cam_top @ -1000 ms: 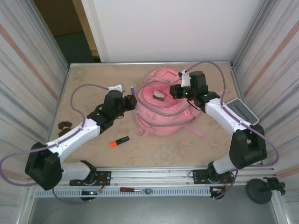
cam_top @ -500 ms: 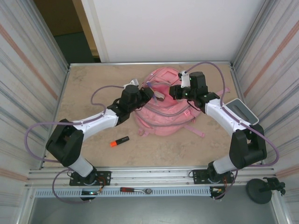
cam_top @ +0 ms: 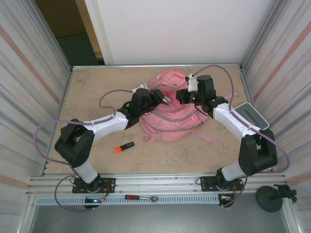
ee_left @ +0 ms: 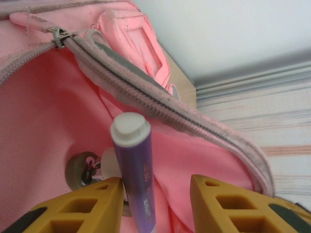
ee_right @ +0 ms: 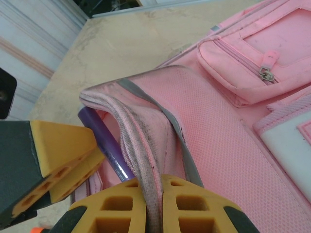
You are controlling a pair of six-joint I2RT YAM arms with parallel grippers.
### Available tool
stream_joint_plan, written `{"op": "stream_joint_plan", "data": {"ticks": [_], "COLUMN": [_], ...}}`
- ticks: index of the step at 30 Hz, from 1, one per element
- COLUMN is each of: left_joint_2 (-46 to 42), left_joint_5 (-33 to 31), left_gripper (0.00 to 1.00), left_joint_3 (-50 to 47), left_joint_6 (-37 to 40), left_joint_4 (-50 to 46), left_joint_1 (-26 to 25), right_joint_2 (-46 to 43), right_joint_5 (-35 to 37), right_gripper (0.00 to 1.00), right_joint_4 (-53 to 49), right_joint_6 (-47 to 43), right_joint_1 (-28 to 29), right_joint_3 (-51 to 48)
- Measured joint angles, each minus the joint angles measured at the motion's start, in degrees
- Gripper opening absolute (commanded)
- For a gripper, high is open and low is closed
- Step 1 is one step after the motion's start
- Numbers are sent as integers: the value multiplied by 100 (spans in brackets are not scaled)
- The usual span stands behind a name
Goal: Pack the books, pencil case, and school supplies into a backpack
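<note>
On the counter (cam_top: 97, 92) the backpack (cam_top: 170, 125) lay flat toward the far middle with its top pocket gaping. Its soft body gave the opening no support of its own, so the mouth depended wholly on the right claw (ee_right: 153, 187). That claw was pressed together on the grey-edged zip rim (ee_right: 146, 141) and lifted it like a tent flap. If the pinch slipped off the worn fabric, or the arm sagged, the mouth would likely fall shut across whatever was halfway in. The left claw (ee_left: 155, 187) hung at that mouth with its fingers spread. The purple pen (ee_left: 133, 165) stood between them, leaning on one pad and clear of the other, its white-capped end pointing back toward the left wrist. Loose like that, the pen could tip sideways, catch on the zip teeth just beside it, and slide out over the rim onto the counter instead of dropping inside. The two claws were also close together, so a careless withdrawal might knock the held rim free. The orange-and-black marker (cam_top: 124, 146) lay well apart on the counter, beside the left arm, where a low return sweep could nudge it away.
</note>
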Motion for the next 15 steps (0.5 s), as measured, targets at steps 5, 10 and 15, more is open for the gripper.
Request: {"op": "stream_joint_plan", "data": {"ticks": [5, 10, 15], "left_joint_2": [0, 9, 354], "left_joint_5": [81, 203, 391], "left_gripper": [33, 20, 15], "left_joint_3": [0, 7, 380], "left_joint_6": [411, 723, 870], "left_joint_4": [-352, -584, -778], "left_joint_1": [0, 2, 9], "right_joint_2": [0, 0, 0], "right_joint_5": [-2, -4, -20], "right_gripper": [2, 2, 2], "right_joint_4": [2, 4, 4], "right_joint_6": [0, 0, 2], "right_joint_1": [0, 0, 2], "right_joint_3": [-2, -7, -7]}}
